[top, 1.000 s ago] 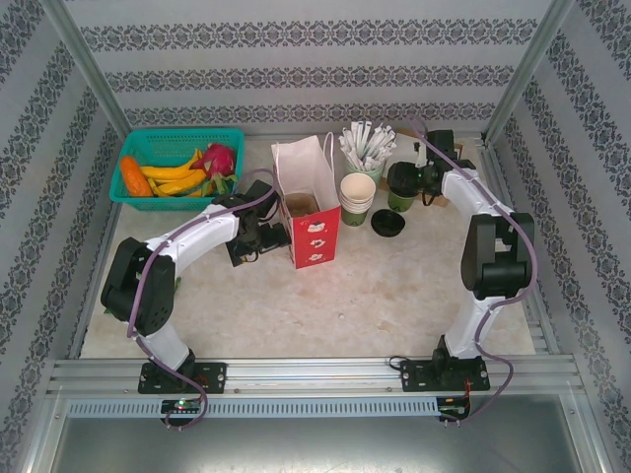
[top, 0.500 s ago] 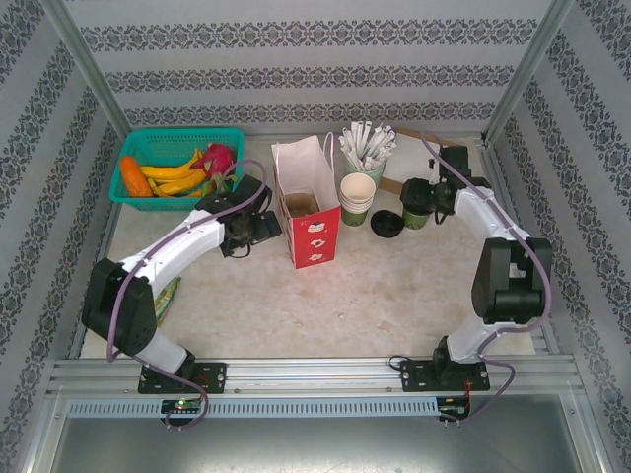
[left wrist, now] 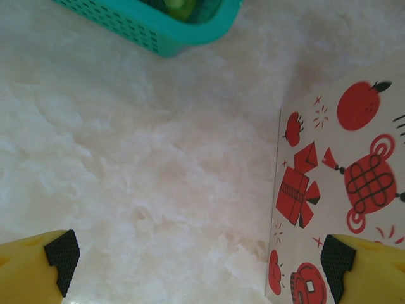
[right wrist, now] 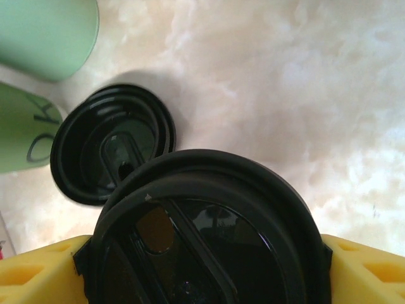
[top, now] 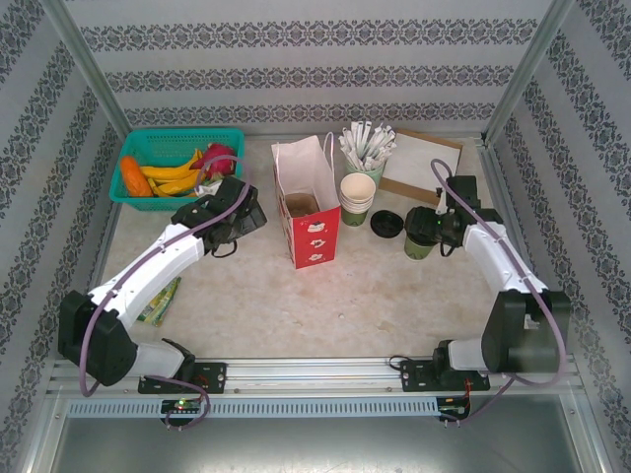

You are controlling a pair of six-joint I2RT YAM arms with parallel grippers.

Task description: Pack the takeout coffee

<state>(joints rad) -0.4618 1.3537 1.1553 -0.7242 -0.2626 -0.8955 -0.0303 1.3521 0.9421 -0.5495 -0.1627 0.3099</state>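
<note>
Since the right gripper (right wrist: 202, 266) is clamped round the small green black-lidded paper cup (top: 417, 244) near the right edge of the table (top: 296, 296), guessing next up is moving it left and letting go of it outside the red-and-white paper bag (top: 317, 236).

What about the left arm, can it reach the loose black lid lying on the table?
Probably not straight across. The left gripper is open, but the tall gift bag stands between it and the loose lid; it would have to go over or around.
</note>
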